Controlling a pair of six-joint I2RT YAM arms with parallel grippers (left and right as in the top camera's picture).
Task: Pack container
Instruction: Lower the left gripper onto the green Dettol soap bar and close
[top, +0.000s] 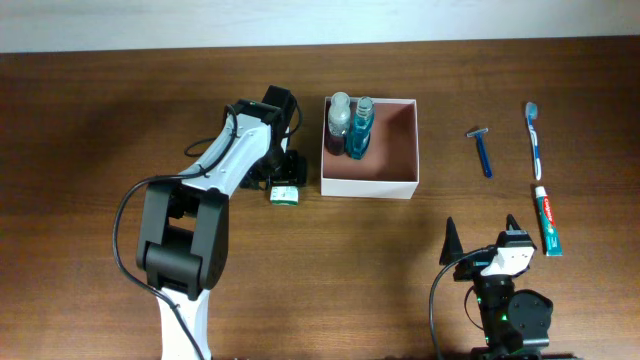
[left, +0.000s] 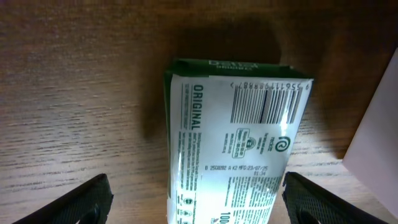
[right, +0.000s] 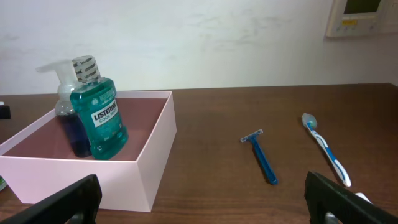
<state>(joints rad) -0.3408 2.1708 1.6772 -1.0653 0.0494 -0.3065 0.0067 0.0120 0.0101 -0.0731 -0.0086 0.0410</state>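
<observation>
Nearest the robot's side of the dark wooden tabletop (top: 100, 150), the right gripper (top: 481, 225) waits with its jaws spread wide and nothing between them, a tube of toothpaste (top: 547, 220) lying just beside it, its lettering too small to read from overhead. Farther in, the left gripper (top: 282, 180) hangs over a green-and-white packet (left: 233, 155), jaws open and standing clear on either side of it, with no grip closed yet. The packet's face carries the word "ORIGINAL" down one edge, a barcode, a round logo and a stamped line ending "23/07/25", while the brand name on its far end is too dim to make out. Just to the right of the packet sits the box (top: 368, 186), white-walled with a reddish-brown inside, near the middle of the tabletop. Two things are already packed upright in its left corner: a bottle of green mouthwash (right: 102, 121) labelled "LISTERINE COOL MINT" and, touching it, a clear pump bottle (right: 62, 102) of dark blue liquid with no readable label. Beyond the box on the right, well apart from it, a blue razor (top: 483, 152) and a blue-and-white toothbrush (top: 535, 140) lie untouched. With two things in and four still out, the packing looks about a third done, the packet likely next.
</observation>
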